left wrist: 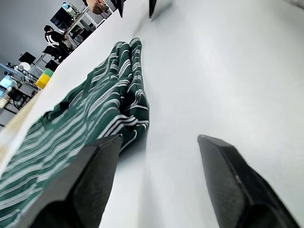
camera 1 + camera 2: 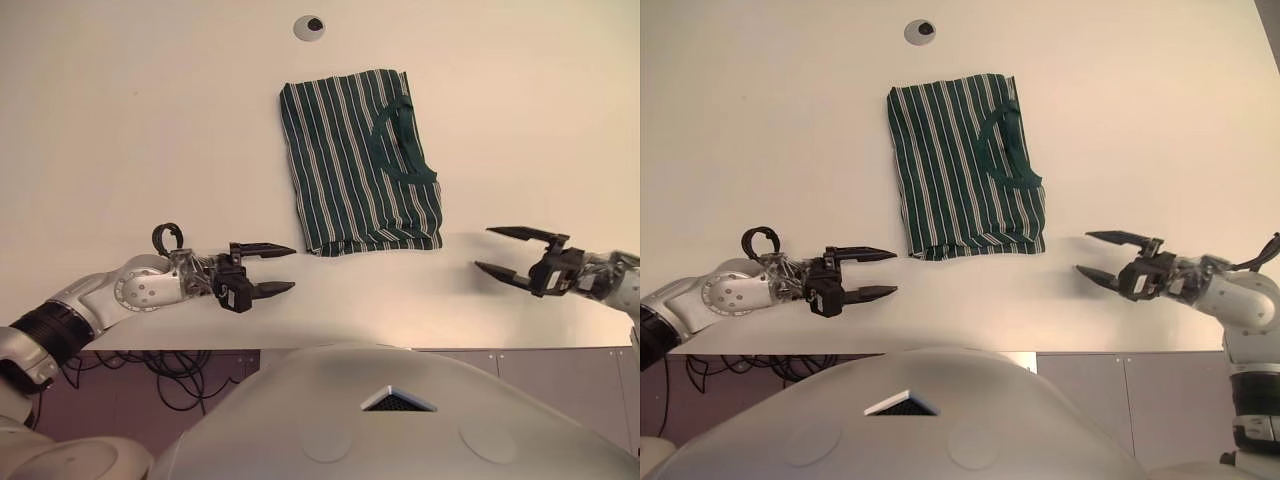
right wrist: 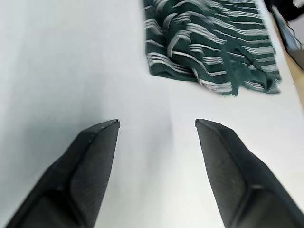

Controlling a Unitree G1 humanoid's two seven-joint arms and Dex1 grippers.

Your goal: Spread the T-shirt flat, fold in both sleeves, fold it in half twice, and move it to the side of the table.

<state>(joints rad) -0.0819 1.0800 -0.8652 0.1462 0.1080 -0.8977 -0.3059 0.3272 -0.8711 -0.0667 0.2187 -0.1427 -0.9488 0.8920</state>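
With left gripper [image 2: 292,268] and right gripper [image 2: 483,248] wide open and empty by the table's [image 2: 120,150] near edge, you should pinch the shirt's [image 2: 350,170] near corners squarely, keeping edges aligned.

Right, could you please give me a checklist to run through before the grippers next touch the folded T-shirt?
1. T-shirt lies as a compact rectangle on the table: ok.
2. Left gripper open and empty: ok.
3. Right gripper open and empty: ok.
4. Both grippers apart from the cloth, one on each side near the table's front edge: ok.
5. Both half-folds done: cannot tell; the layers are hidden.
6. Near edge of the T-shirt lies neat: not ok, it looks slightly bunched.
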